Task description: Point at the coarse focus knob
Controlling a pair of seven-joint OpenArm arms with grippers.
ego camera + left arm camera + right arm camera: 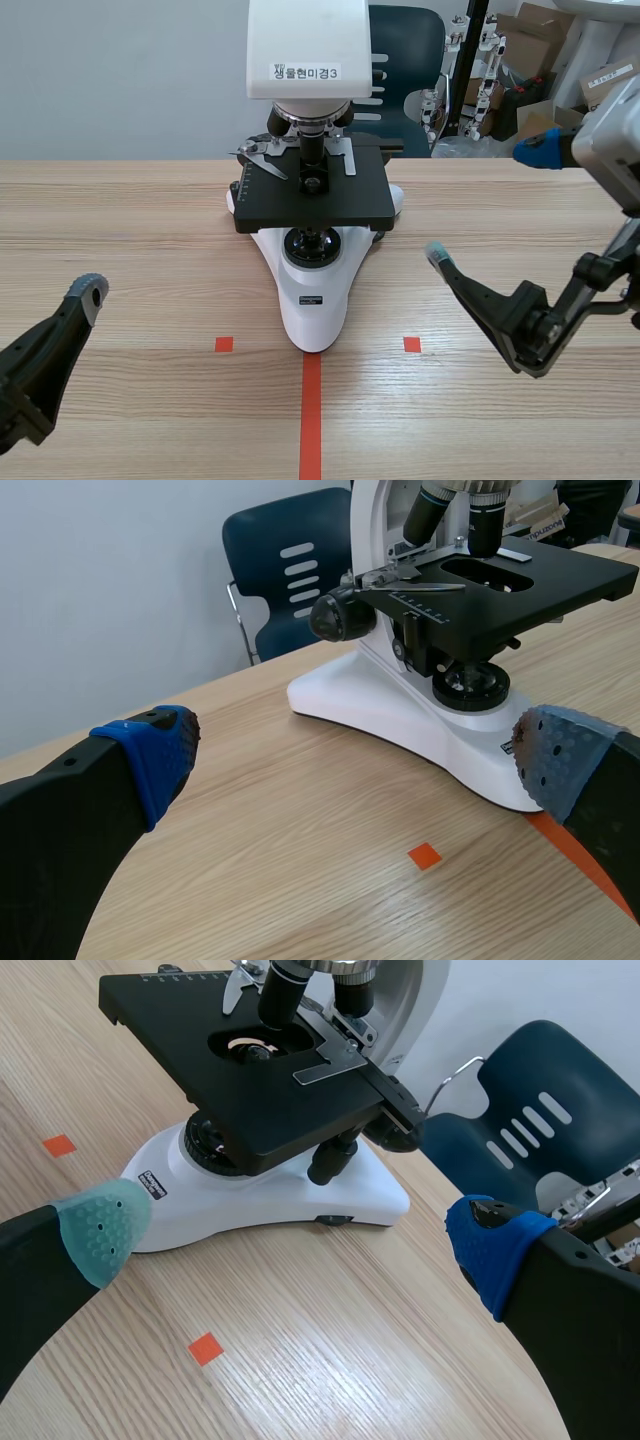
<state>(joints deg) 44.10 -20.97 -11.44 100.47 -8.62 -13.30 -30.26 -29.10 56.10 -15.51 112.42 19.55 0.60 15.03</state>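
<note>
The left gripper [355, 758] hangs well above the near left part of the wooden table [150, 230]. Its fingers are spread wide with nothing between them, one blue pad [150, 752] and one grey pad [560, 765] both bare. A small orange-red square [224, 344] is marked on the wood between this gripper and the microscope [310, 290], which stands at the middle of the table with its white base pointing toward the robot. Its black stage [315, 195] lies level above the base, the objective lenses [310, 125] hang just over the stage, and the white head [308, 50] carries a printed label. The coarse focus knob [335, 615] is a large round black knob on the microscope's left flank, just beside the stage's rear edge. It lies ahead of the left gripper, well apart from both pads, and nothing touches it. From the scene view the stage hides it. A long orange-red tape line [311, 415] runs from the tip of the base toward the robot, and a second square [412, 344] lies to its right. The right gripper [295, 1238] hangs beside the microscope's right side, clear of it. Its fingers are likewise parted wide and hold nothing, the pale green pad [100, 1230] nearer the base and the blue pad [490, 1245] out toward the table's far edge. Behind the table stand a dark blue chair [405, 40] and, further right, stacked cardboard boxes [540, 50].
</note>
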